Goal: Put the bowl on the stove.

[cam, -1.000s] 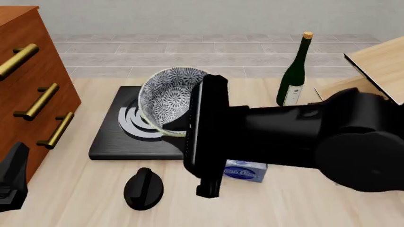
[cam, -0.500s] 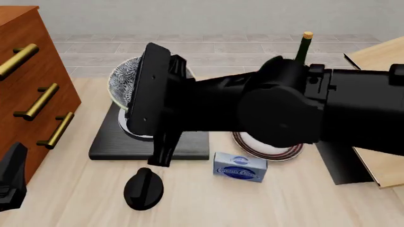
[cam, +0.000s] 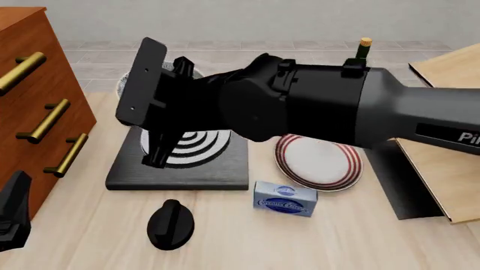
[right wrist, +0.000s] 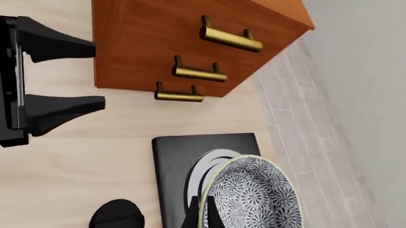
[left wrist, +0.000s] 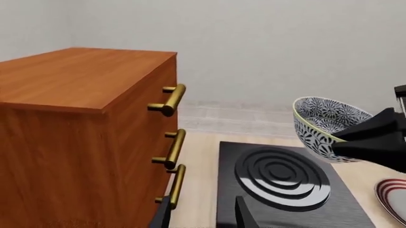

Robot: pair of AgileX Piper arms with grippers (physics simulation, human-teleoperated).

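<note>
Right hand [right wrist: 201,213] clamped on bowl [left wrist: 326,127] rim, bowl held tilted above stove [cam: 180,171], off its burner rings. Front view: arm hides most of bowl. Left hand [left wrist: 201,213] fingers apart, near dresser [left wrist: 82,137].

Simulated home kitchen. Stove [cam: 180,169] with ringed burner is sitting on a light wood counter [cam: 338,242], next to a plate [cam: 318,163], knob [cam: 170,224] and bottle [cam: 361,50]. Wooden drawers [cam: 37,112] with brass handles are standing alongside; tiled floor [cam: 285,56] and plain wall are showing behind.
</note>
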